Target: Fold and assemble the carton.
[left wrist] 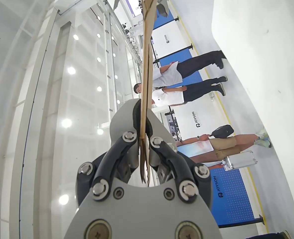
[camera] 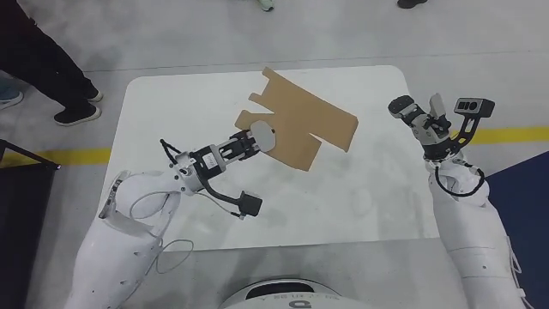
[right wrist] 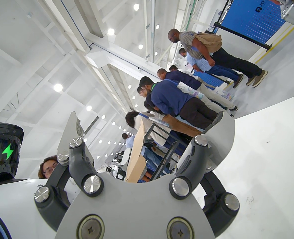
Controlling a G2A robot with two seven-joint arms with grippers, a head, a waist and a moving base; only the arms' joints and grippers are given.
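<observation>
Step in hand: Early stage, by judgement. The flat brown corrugated-cardboard carton blank [camera: 304, 120] is unfolded, with no panel raised. It appears to be held out ready for a first fold.
Next move: Likely calls for the right gripper [camera: 420, 113] to cross the gap to the blank's free side and take a panel. One side could then be hinged along a crease while the other side is held. The grip should sit beside a crease line, since a grip off the crease may buckle the board.
Left arm pose: Extended from the near-left corner of the white rounded-corner table [camera: 369, 206] toward its middle. The forearm is raised and the wrist is in line with the blank.
Left pincer: The left gripper [left wrist: 143, 111] is clamped on the blank's near edge. In the left wrist view both fingers [left wrist: 123, 118] press the board, which is seen edge-on between them.
Right arm pose: Raised at the table's right edge, with the wrist turned inward toward the blank and well apart from it.
Right pincer: Spread wide and empty. The right wrist view shows the two fingers [right wrist: 73, 128] parted with nothing between them, and the blank in sight beyond.
Carton location: Over the middle and rear of the table, lying roughly level, its far corner near the rear edge. Its free side does not touch the tabletop.
</observation>
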